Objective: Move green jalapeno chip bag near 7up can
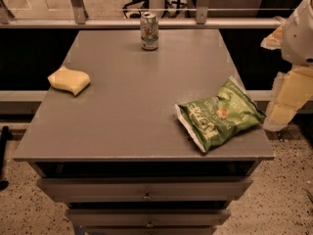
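Note:
The green jalapeno chip bag (220, 115) lies flat at the front right of the grey table (137, 106), close to its right edge. The 7up can (149, 31) stands upright at the middle of the far edge, well apart from the bag. My gripper (282, 109) hangs at the right edge of the view, just off the table's right side and right of the bag, not touching it. The white arm (301, 33) rises above it.
A yellow sponge-like lump (69, 80) lies on the left of the table. Drawers (146, 190) sit under the tabletop at the front. A railing (146, 21) runs behind the far edge. Speckled floor surrounds the table.

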Controlling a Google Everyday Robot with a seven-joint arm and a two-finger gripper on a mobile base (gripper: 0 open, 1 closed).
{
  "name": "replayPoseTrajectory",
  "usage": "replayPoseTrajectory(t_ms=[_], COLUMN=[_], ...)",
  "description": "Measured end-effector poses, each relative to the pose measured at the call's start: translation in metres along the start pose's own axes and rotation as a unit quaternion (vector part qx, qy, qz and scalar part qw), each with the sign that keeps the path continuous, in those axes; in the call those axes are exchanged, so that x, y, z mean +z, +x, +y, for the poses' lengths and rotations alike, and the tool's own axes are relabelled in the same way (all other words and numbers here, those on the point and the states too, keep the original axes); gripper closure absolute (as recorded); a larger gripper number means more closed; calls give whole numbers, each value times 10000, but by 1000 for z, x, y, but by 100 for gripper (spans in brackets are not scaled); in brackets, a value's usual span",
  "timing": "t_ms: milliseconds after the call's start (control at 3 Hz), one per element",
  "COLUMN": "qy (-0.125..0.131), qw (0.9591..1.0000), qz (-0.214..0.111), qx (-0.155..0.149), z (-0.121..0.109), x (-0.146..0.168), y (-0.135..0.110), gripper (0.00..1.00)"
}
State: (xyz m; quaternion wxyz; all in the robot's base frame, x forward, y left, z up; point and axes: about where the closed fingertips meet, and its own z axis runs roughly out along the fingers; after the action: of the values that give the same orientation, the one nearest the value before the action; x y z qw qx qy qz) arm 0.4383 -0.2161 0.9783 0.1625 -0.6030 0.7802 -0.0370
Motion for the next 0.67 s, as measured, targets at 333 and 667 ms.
replayPoseTrajectory(t_ms=[333,667], qy=[32,104], qw=[10000,9997], qz=[-17,-157], qx=[2,129], z=[-1,-12], x=[0,17], y=[0,5], gripper=[0,0])
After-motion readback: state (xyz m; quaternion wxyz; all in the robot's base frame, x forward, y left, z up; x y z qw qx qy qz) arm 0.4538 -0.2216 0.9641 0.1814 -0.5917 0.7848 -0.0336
